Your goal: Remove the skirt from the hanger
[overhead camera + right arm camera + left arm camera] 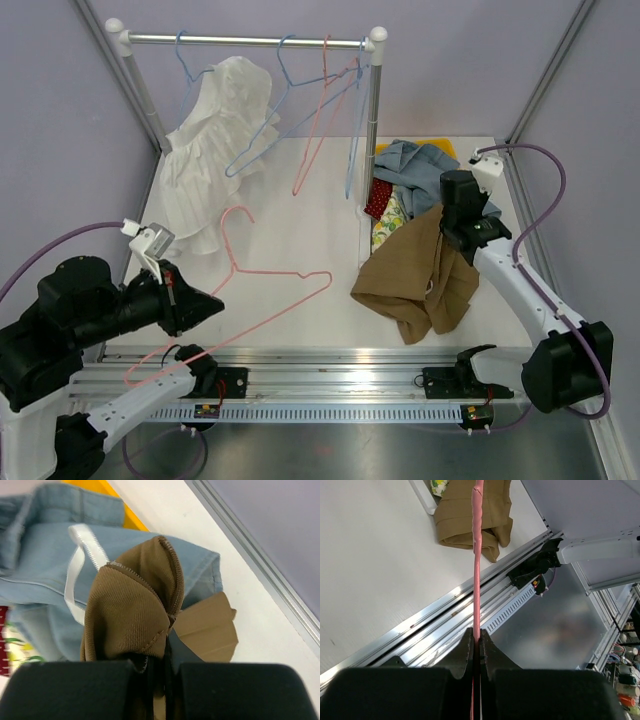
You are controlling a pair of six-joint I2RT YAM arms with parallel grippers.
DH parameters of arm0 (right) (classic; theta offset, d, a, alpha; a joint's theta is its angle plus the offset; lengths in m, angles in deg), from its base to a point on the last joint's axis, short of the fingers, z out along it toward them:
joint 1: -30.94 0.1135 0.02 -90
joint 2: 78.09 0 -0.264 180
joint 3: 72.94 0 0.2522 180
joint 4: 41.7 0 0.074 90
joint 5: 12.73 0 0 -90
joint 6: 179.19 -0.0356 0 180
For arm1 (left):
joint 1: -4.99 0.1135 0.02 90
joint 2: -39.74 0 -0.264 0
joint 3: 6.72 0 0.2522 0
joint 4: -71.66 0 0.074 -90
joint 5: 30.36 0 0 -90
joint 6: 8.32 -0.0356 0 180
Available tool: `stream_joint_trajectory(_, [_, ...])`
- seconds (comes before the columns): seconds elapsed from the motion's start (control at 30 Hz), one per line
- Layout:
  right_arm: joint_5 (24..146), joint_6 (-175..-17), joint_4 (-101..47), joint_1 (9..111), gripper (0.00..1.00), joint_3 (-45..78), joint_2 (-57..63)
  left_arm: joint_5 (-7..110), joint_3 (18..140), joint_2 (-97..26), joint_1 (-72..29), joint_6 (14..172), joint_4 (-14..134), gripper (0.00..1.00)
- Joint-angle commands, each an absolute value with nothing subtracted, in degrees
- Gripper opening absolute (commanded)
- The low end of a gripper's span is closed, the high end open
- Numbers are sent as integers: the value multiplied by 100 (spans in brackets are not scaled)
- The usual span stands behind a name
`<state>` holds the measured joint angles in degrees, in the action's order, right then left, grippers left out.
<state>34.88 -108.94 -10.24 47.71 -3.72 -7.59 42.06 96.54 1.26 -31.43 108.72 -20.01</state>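
Observation:
The brown skirt (420, 280) hangs bunched from my right gripper (452, 228), its lower folds resting on the table right of the middle. In the right wrist view the right gripper (160, 662) is shut on the skirt's waistband (130, 610), with more of its brown cloth beside it. My left gripper (205, 305) is shut on a bare pink wire hanger (280, 273) that lies slanted over the table's front left. Its far corner ends just left of the skirt, apart from it. In the left wrist view the hanger wire (477, 555) runs out from between the shut fingers (476, 640) towards the skirt (495, 515).
A clothes rail (250, 41) spans the back, with a white dress (215, 150) on a blue hanger, further blue hangers and a pink one (320, 120). The rail's right post (370, 150) stands beside a pile of clothes (420, 165), denim on top (40, 580).

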Motion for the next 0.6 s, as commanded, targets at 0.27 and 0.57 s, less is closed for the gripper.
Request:
stream_joint_trajectory(0.27, [4738, -9667, -536, 4755, 0, 4159, -69, 6631, 9941, -112, -3157, 11050, -2920, 0])
stream_joint_trajectory(0.57, [5573, -8998, 519, 4755, 0, 8722, 2294, 8512, 10082, -903, -3157, 10866, -2720, 0])
